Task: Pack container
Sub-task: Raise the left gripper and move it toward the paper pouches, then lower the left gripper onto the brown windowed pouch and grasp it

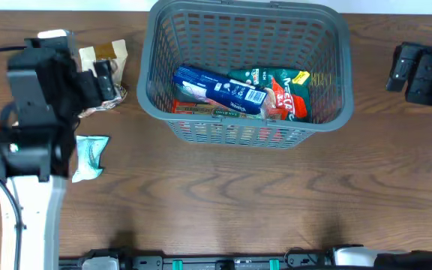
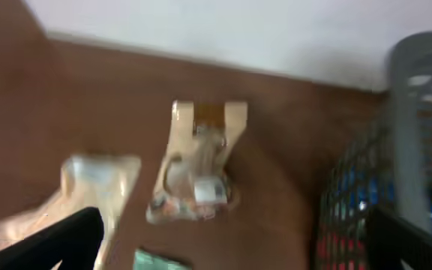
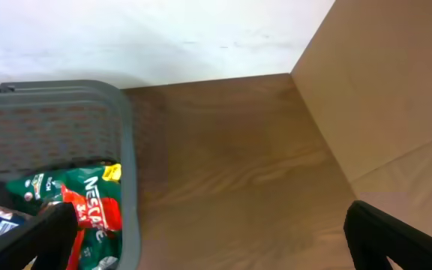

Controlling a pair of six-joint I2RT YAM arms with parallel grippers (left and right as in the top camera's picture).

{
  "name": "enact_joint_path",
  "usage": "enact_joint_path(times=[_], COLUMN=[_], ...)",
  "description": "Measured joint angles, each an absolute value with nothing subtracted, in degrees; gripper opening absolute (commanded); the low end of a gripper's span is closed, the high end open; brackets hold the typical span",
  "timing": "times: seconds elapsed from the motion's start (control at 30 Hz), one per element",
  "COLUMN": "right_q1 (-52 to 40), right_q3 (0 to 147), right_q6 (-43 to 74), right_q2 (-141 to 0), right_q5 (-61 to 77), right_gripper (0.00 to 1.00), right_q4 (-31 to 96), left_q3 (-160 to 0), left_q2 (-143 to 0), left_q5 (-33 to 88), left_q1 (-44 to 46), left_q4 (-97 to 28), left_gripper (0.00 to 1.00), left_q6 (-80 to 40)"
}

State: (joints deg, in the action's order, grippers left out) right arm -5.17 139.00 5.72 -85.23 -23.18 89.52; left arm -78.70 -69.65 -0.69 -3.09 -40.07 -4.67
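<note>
The dark grey slotted container point(image 1: 246, 34) stands at the back centre. Inside it lie a blue packet point(image 1: 220, 88) and a green and red Nescafe packet point(image 1: 283, 91). My left gripper point(image 1: 102, 79) hangs open and empty over the snack packets left of the container. In the left wrist view its fingers point(image 2: 231, 255) frame a tan packet point(image 2: 199, 161), with the container point(image 2: 418, 105) at the right. My right gripper point(image 1: 400, 71) is open and empty to the right of the container. In the right wrist view its fingers point(image 3: 208, 247) span bare table beside the container point(image 3: 118, 157).
A tan packet point(image 1: 105, 54) and a teal packet point(image 1: 90, 156) lie on the table at the left. The left wrist view also shows a pale packet point(image 2: 96, 180) and the teal packet's edge point(image 2: 160, 261). A cardboard panel point(image 3: 396, 97) stands at the right.
</note>
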Motion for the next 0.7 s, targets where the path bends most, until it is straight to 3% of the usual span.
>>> enact_joint_path(times=[0.3, 0.7], right_q1=[-5.17, -5.17], right_q3=[139.0, 139.0], right_q6=[5.72, 5.72], right_q2=[-85.23, -85.23], right_q5=[-23.2, -23.2], right_gripper=[0.99, 0.99], right_q4=[89.52, 89.52], left_q3=[-89.36, -89.56], left_q2=[-76.82, -82.74], left_q5=[8.54, 13.72], left_q1=[-14.96, -17.74], left_q4=[-51.2, -54.89], left_gripper=[0.99, 0.99], left_q6=[-12.49, -15.0])
